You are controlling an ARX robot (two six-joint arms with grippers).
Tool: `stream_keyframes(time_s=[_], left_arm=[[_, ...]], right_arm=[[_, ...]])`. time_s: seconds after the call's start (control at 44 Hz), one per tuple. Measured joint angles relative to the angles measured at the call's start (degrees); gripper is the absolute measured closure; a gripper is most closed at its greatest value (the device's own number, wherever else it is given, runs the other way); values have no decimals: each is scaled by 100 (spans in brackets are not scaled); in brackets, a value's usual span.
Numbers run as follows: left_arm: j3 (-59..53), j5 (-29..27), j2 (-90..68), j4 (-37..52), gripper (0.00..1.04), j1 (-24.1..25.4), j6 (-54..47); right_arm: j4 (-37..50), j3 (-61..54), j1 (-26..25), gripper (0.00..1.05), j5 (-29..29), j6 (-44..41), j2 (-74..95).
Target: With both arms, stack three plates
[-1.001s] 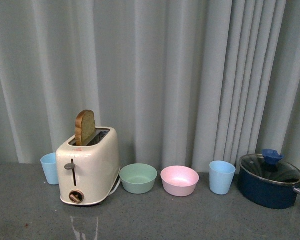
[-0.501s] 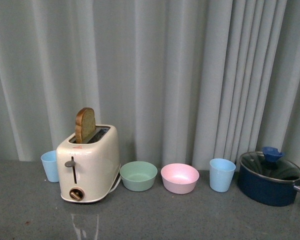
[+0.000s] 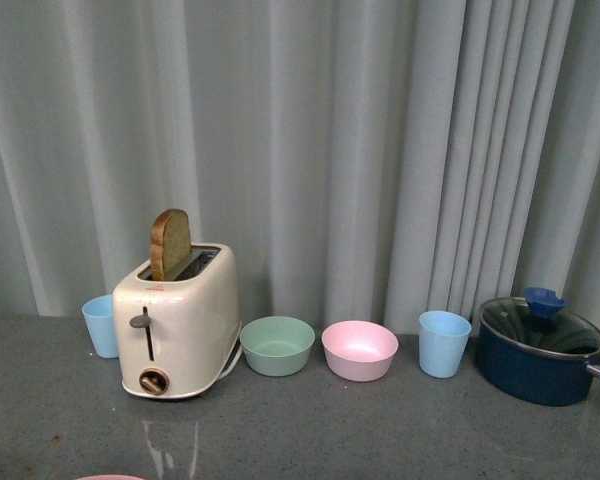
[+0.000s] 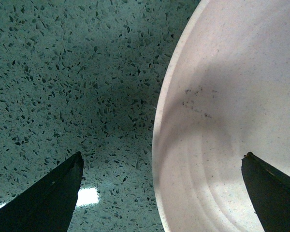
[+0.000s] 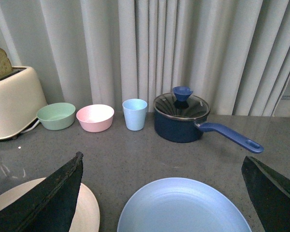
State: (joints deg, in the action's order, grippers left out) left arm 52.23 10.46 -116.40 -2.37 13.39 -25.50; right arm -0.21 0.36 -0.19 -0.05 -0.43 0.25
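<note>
In the left wrist view a wide, flat, pale pink plate [image 4: 232,121] lies on the speckled grey counter [image 4: 63,72]. My left gripper [image 4: 163,154] is open over its rim, one finger [image 4: 270,193] above the plate and the other [image 4: 48,198] above bare counter. In the right wrist view a light blue plate [image 5: 183,208] lies between the fingers of my open, empty right gripper [image 5: 162,157]. A pale cream-pink plate [image 5: 89,212] lies beside it, partly hidden by one finger [image 5: 48,198]. The front view shows only a pink sliver of plate rim [image 3: 108,477] at the bottom edge, and no arms.
Along the curtain at the back stand a cream toaster [image 3: 175,325] with a bread slice, a blue cup [image 3: 101,325], a green bowl [image 3: 277,345], a small pink bowl [image 3: 359,350], another blue cup [image 3: 444,343] and a dark blue lidded pot [image 3: 540,350] with a long handle [image 5: 229,137].
The front view has shifted, so the items at the back sit a little higher in the picture. A pink plate rim has come into view at the bottom edge.
</note>
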Motion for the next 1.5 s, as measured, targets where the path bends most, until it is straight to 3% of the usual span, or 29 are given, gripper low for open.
stream_keyframes(time_s=[0.114, 0.478, 0.66, 1.138, 1.502], left_arm=[[-4, -26, -74, 57, 9, 0, -50], [63, 37, -212, 190, 77, 20, -22], [87, 192, -208, 245, 96, 66, 52], [105, 323, -168, 192, 99, 90, 105], [503, 525, -131, -514, 100, 319, -264]], right_arm=[[0, 0, 0, 7, 0, 0, 0], [0, 0, 0, 7, 0, 0, 0], [0, 0, 0, 7, 0, 0, 0], [0, 0, 0, 7, 0, 0, 0], [0, 0, 0, 7, 0, 0, 0]])
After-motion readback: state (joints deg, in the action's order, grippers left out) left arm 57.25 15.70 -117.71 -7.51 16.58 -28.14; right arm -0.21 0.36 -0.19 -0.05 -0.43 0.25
